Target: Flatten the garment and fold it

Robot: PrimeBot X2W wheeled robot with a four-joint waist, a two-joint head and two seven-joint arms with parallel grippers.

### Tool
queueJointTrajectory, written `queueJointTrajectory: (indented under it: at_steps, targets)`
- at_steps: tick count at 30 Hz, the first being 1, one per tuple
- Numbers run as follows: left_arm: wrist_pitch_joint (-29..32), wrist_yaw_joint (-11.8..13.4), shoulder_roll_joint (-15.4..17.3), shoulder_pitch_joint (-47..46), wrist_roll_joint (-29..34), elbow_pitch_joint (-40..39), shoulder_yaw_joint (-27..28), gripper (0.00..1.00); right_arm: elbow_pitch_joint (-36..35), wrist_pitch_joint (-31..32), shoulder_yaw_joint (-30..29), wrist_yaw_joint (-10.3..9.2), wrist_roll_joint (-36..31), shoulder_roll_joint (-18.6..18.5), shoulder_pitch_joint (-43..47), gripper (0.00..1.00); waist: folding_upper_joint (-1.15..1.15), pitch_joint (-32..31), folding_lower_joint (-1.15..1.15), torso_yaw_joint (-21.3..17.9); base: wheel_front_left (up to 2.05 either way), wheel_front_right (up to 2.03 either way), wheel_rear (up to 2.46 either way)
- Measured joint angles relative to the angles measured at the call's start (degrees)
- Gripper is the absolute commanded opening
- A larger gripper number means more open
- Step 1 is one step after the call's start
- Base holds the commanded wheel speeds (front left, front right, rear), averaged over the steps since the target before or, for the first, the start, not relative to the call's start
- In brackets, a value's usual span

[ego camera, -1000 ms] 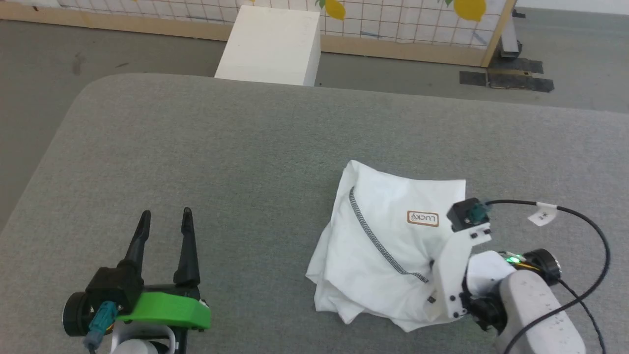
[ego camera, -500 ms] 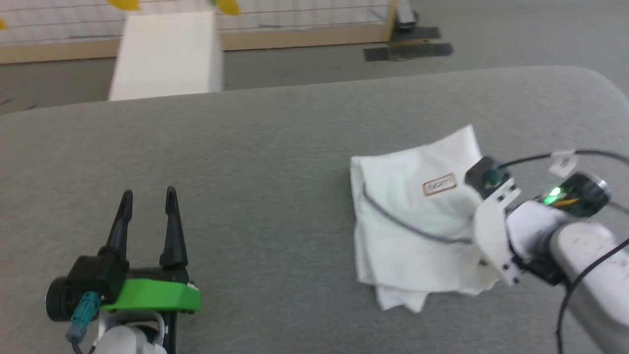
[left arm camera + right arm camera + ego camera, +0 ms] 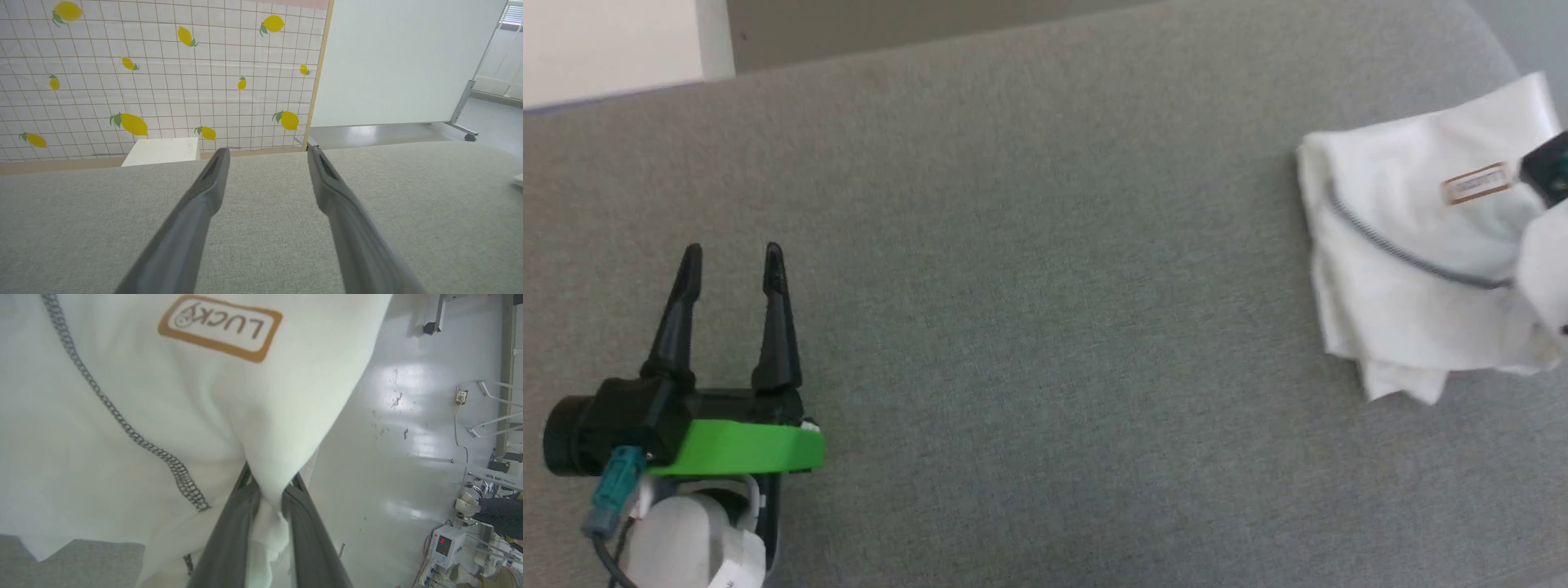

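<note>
Just clamped the jaws of the right gripper point(image 3: 269, 486), half-open a second ago, onto a bunched fold of the garment point(image 3: 1405, 269) folded into a rough square at the grey table point(image 3: 1045, 286)'s right side, leaving the left gripper point(image 3: 732, 249) spread wide, empty, well apart, probably moving the folded garment aside to the right.

garment point(image 3: 1405, 245): right side cut off by the frame edge
right gripper point(image 3: 267, 484): fingertips buried in cloth
label point(image 3: 1474, 184): lettering reads LUCKY

Likely lab: partition screen point(image 3: 163, 73), floor equipment point(image 3: 447, 545)
</note>
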Motion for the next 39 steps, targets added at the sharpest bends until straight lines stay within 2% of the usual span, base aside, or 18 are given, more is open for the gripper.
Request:
queueJointTrajectory:
  at_steps: [6,11,12,13,14,20,23,25,28,34,37,39]
  targets:
    - [1.3,0.0,2.0,-0.5,0.1,-1.9,0.9,1.00,6.2,-1.0,-9.2,0.01,-4.5,-0.3,-0.7,0.00,0.00,5.7,0.01,0.5,0.00,0.00,0.00]
    - [2.4,0.0,3.3,-0.5,0.1,-3.6,1.6,1.00,10.7,-2.4,-19.0,0.00,-9.8,2.2,-0.9,0.00,0.00,9.4,0.01,1.3,0.00,0.00,0.00]
    - [2.6,0.0,3.6,-0.5,0.1,-4.0,1.8,1.00,11.1,-3.0,-21.6,0.00,-11.0,3.5,-0.9,0.12,0.00,10.0,0.01,1.4,0.00,0.00,0.00]
    - [2.8,0.0,3.9,-0.5,0.1,-4.4,2.0,1.00,11.3,-3.7,-23.8,0.00,-12.4,4.7,-0.9,0.41,0.00,10.5,0.01,1.5,0.00,0.00,0.00]
    - [3.0,0.0,4.1,-0.5,0.1,-4.6,2.2,1.00,11.3,-4.4,-25.6,0.00,-13.8,5.8,-0.9,1.00,0.00,10.9,0.01,1.6,0.00,0.00,0.00]
    - [3.7,0.3,4.7,-0.4,0.1,-5.4,2.6,1.00,9.6,-12.2,-36.1,0.00,-22.3,12.3,-0.7,1.00,0.00,11.9,0.01,1.3,0.00,0.00,0.00]
    - [3.5,0.4,4.5,-0.4,0.1,-4.7,2.4,1.00,7.7,-19.6,-40.3,0.00,-23.3,14.6,-0.7,1.00,0.00,10.8,0.01,1.1,0.00,0.00,0.00]
    - [3.1,0.6,4.1,-0.3,0.1,-3.8,2.2,1.00,6.1,-24.6,-40.8,0.00,-22.8,15.2,-1.1,1.00,0.00,9.7,0.01,1.1,0.00,0.00,0.00]
    - [2.3,1.3,3.4,0.1,-0.1,-2.4,2.1,1.00,3.2,-31.5,-40.1,0.00,-19.7,16.5,-2.4,1.00,0.00,7.5,0.00,1.2,0.00,0.00,0.00]
    - [1.1,2.9,1.3,1.4,-0.8,0.7,2.1,1.00,-3.6,-40.3,-31.5,0.00,-14.3,18.4,-3.0,1.00,0.00,1.5,0.00,2.1,0.00,0.00,0.00]
    - [0.5,3.9,0.2,2.1,-0.8,2.1,1.9,1.00,-7.4,-44.2,-29.6,0.00,-12.5,22.1,-1.4,1.00,0.00,-2.0,-0.01,2.8,0.00,0.00,0.00]
    - [0.4,4.4,0.1,2.7,-0.5,2.6,1.6,1.00,-10.1,-46.8,-29.4,0.00,-10.9,26.2,1.3,1.00,0.00,-4.4,-0.01,3.4,0.00,0.00,0.00]
